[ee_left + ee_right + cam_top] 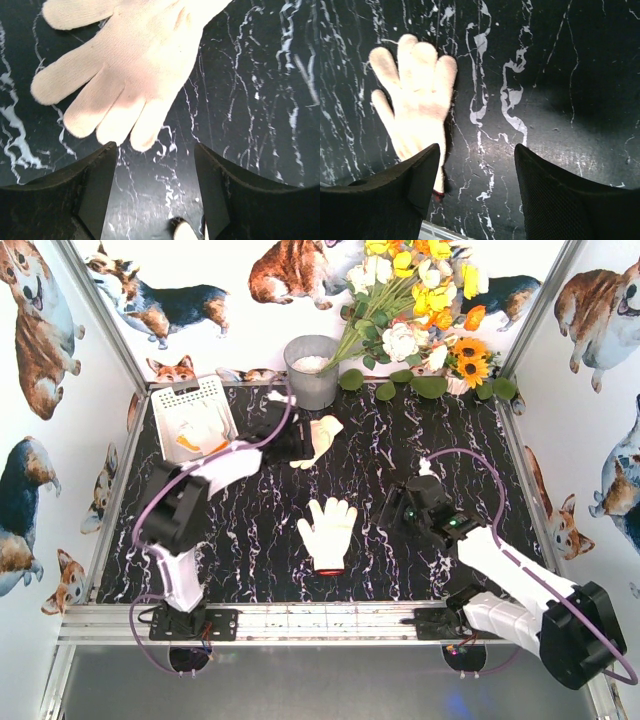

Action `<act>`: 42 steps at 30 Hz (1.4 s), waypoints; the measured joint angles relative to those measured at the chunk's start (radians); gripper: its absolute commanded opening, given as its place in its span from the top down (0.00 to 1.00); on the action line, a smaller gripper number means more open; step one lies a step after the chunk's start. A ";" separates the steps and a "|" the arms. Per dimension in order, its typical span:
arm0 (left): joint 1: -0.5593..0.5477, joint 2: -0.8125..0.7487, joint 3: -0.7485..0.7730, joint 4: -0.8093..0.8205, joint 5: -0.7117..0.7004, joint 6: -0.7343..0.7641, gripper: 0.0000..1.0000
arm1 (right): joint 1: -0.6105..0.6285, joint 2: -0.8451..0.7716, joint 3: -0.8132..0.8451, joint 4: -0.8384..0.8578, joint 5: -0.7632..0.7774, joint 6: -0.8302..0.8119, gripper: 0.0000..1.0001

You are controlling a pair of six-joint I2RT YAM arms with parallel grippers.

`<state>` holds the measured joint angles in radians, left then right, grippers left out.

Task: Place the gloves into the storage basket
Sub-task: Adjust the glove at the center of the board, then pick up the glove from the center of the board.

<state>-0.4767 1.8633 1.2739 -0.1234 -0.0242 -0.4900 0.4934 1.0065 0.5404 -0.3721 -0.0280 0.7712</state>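
Gloves lie in three places in the overhead view: some sit bunched inside the white basket [228,412], off to the left of the left fingers [290,440]. A cream glove [322,435] lies flat on the black marbled bench [380,560] just to the right of those fingers. A red-cuffed glove [327,530] lies mid-bench, to the left of the right fingers [406,510] and apart from them. A grey bucket [312,370] and a bunch of flowers [415,300] stand beyond both pairs of fingers, at the back wall. From the left wrist, the left fingers [97,180] stand apart with only bare bench between them. The cream glove [125,65] spreads just ahead of them, with its fingertips pointing back toward the gap and stopping just short of it, touching neither finger. A small pale scrap [182,231] shows low in the gap, too little of it to tell what it is. From the right wrist, the right fingers [422,175] also stand apart and hold nothing. The red-cuffed glove [417,105] lies ahead and to their left, with its cuff end passing behind the tip of the left-hand finger and its fingertips pointing away. It does not touch that finger.
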 measured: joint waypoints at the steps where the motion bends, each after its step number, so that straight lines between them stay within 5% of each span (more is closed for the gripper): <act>1: -0.002 0.039 0.036 -0.016 0.001 0.018 0.43 | -0.004 0.006 0.000 -0.004 -0.001 -0.008 0.37; 16: -0.019 0.468 0.557 -0.106 0.004 0.219 0.36 | -0.025 0.030 -0.016 -0.016 -0.077 -0.027 0.37; 22: -0.033 0.563 0.677 -0.165 -0.031 0.294 0.50 | -0.035 0.031 -0.016 -0.017 -0.096 -0.041 0.37; 31: -0.035 0.474 0.514 -0.119 -0.035 0.371 1.00 | -0.051 0.030 -0.016 -0.019 -0.107 -0.058 0.37; 42: -0.040 0.147 0.072 -0.045 0.070 0.387 1.00 | -0.065 -0.019 -0.026 -0.022 -0.119 -0.060 0.37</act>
<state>-0.5167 2.0106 1.3464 -0.1688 0.0460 -0.1032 0.4286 0.9874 0.5144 -0.3939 -0.1471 0.7116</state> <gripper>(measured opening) 0.015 0.634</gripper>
